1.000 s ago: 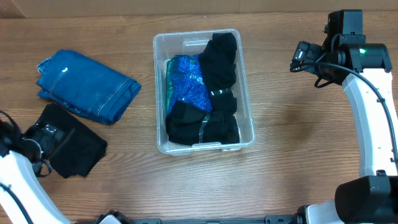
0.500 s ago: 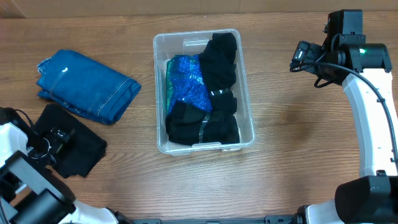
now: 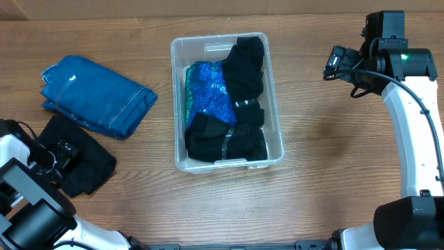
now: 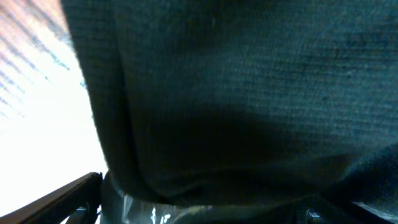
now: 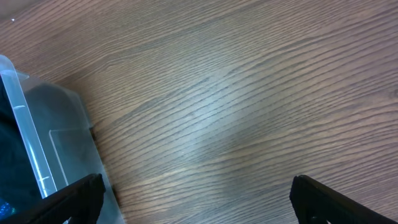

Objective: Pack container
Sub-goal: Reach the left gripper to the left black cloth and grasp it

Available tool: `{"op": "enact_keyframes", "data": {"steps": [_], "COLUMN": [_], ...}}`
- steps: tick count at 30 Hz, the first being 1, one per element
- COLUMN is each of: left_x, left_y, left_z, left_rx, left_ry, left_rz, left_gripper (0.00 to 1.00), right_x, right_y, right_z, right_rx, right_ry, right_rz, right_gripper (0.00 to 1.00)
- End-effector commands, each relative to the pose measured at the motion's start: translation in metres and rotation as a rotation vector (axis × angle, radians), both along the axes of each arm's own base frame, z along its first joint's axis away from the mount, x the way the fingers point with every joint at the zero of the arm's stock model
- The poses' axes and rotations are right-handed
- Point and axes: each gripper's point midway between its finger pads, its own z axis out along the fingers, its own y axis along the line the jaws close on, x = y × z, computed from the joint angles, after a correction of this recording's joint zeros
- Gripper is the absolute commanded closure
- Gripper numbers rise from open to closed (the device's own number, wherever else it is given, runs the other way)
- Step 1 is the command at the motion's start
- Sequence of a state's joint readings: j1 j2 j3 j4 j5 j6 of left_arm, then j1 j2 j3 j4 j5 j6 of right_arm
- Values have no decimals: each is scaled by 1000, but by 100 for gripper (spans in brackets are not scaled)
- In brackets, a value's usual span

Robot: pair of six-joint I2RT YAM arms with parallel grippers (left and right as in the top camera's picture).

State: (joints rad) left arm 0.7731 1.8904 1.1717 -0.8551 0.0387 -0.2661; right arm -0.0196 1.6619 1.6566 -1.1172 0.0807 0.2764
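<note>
Item 1: container (image 3: 176,97). Clear bin at the centre of the worktop (image 3: 326,153). It holds blue sequinned fabric (image 3: 208,90) on its left side, with black garments (image 3: 244,66) along the right side and near end.

Item 2: folded denim (image 3: 97,96). On the worktop, well left of the container.

Item 3: black cloth (image 3: 87,170). It lies just beside the denim, with my left fingers (image 3: 64,150) on it. Dark knit fills the left wrist view, so I cannot tell their spread or whether they grip.

Item 4: right fingers (image 5: 78,194). Spread wide and empty, above bare worktop right of the container.
</note>
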Motion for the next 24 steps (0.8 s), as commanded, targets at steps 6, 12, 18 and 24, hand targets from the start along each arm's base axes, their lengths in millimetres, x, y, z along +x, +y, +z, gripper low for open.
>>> {"op": "enact_keyframes", "data": {"steps": [6,12,18,24], "left_x": [-2,16,66,62], "left_y": [-31,-52,-76,-148], "left_z": [-49,-33,73,204], "left_rx": [-182,-299,-307,-123], "left_ry": [18,-95,-474,-724], "left_rz": [-15,-17,-133,-370], "left_gripper": [68,96,96,96], "right_x": [0,0,0,1], "right_y": [0,0,0,0], "right_z": [7,7,7,7], "right_rx": [6,6,6,6], "right_ry": [-22,-22,-22,-25], "right_rz": [-4,-4,-4,-4], "right_gripper": [0,0,0,0]}}
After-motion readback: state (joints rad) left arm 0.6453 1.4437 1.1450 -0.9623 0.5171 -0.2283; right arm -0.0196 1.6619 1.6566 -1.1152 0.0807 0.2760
